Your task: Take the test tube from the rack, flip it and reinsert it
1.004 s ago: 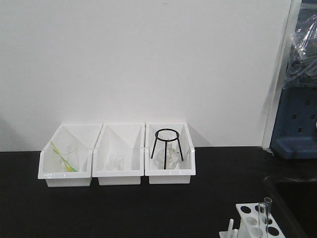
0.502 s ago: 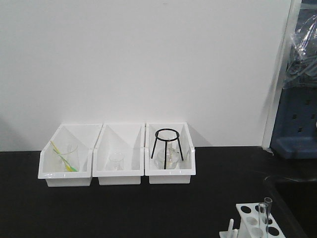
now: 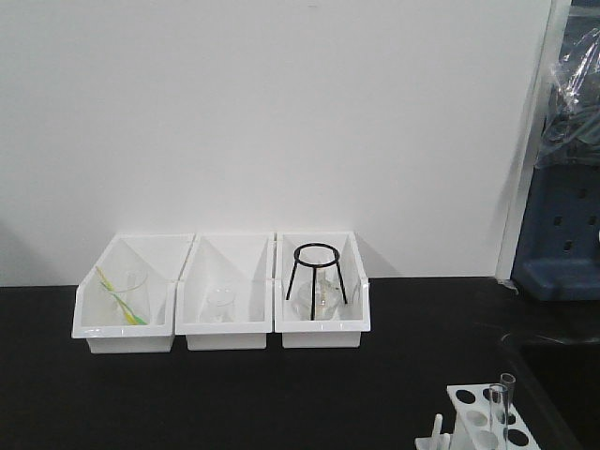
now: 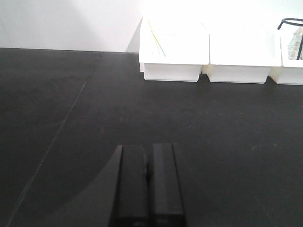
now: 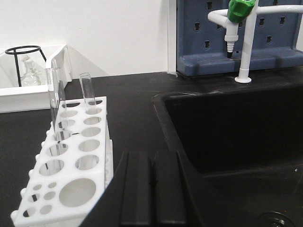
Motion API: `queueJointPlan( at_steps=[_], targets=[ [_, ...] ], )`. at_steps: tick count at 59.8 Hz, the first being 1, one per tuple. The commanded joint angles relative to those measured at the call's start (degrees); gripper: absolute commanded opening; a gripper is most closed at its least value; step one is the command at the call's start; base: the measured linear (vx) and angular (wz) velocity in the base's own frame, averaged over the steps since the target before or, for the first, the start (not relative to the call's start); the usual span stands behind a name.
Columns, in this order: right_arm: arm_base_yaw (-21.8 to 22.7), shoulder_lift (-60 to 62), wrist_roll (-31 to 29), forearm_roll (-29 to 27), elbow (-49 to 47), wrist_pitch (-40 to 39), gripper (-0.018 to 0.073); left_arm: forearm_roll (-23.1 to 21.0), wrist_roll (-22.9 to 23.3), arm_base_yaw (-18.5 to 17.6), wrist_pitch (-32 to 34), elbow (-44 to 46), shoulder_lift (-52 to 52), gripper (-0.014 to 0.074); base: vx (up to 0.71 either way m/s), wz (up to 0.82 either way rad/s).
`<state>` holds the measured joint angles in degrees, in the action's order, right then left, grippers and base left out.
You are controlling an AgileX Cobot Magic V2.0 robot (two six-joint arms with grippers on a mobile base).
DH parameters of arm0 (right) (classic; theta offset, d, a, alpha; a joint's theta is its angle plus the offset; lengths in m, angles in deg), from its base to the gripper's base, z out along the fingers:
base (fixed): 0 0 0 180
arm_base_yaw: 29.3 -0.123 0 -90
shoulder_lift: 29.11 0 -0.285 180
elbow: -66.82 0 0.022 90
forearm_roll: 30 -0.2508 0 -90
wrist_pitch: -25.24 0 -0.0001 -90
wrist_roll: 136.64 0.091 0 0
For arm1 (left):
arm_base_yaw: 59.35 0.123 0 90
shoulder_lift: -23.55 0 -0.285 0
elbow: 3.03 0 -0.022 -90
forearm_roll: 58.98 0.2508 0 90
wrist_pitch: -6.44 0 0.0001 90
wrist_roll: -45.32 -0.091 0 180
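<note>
The white rack (image 5: 75, 163) stands on the black bench just left of my right gripper (image 5: 152, 155), which is shut and holds nothing. Two clear test tubes stand upright in the rack's holes: a taller one (image 5: 55, 97) on the left and a shorter one (image 5: 87, 92) further back. In the front view the rack (image 3: 473, 417) shows at the bottom right corner with both tubes (image 3: 498, 412) in it. My left gripper (image 4: 148, 147) is shut and empty, low over bare black bench, far from the rack. Neither gripper shows in the front view.
Three white bins (image 3: 222, 330) line the back wall: one with a beaker and yellow-green sticks, one with a small beaker, one with a flask under a black tripod (image 3: 316, 272). A black sink (image 5: 227, 127) opens right of my right gripper, with a white tap (image 5: 244, 42) behind it.
</note>
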<state>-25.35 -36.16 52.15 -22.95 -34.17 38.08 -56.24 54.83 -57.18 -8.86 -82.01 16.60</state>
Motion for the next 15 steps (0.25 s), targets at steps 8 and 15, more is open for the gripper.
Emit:
queueJointPlan(
  at_steps=[8,15],
  targets=[
    [-0.04,0.56,-0.01,0.74,0.04,-4.68,-0.0012,-0.26,0.01,-0.43,4.56,-0.11,0.17,-0.0006,0.00,0.00],
    [-0.04,0.56,-0.01,0.74,0.04,-4.68,-0.0012,-0.26,0.01,-0.43,4.56,-0.11,0.17,-0.0006,0.00,0.00]
  ],
)
